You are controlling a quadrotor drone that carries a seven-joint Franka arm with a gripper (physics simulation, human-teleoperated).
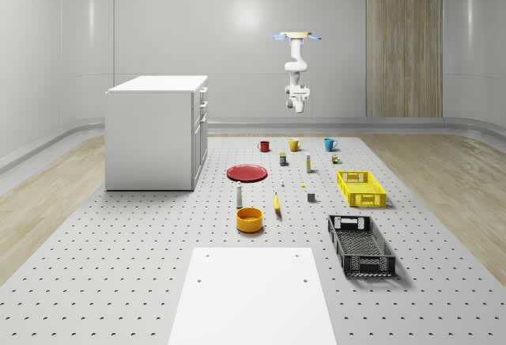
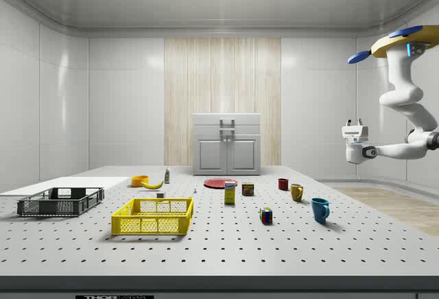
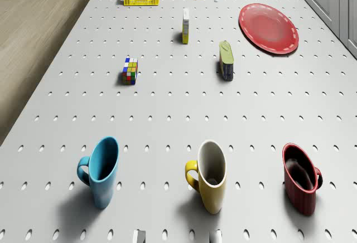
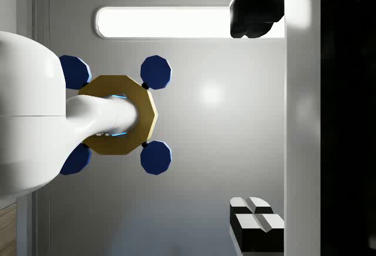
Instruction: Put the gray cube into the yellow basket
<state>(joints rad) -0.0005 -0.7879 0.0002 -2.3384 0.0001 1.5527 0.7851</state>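
Surface: gray perforated table (image 1: 118, 266) in a pale-walled room, with a white cabinet (image 1: 154, 131) at the whole-scene view's left.
Near end: black basket (image 1: 361, 244), orange bowl (image 1: 249, 219) and banana (image 1: 277, 204).
Gray cube (image 1: 311, 197): on the table, near the yellow basket (image 1: 361, 187) but not touching it.
Farther: red plate (image 1: 247, 172), then red mug (image 1: 264, 146), yellow mug (image 1: 294, 145) and blue mug (image 1: 330, 144) in a row.
Drone (image 1: 298, 37): hovers high over the table's far end, by the mugs.
Gripper (image 2: 354, 121): turned upward, fingers spread wide, holding nothing, well apart from the cube.
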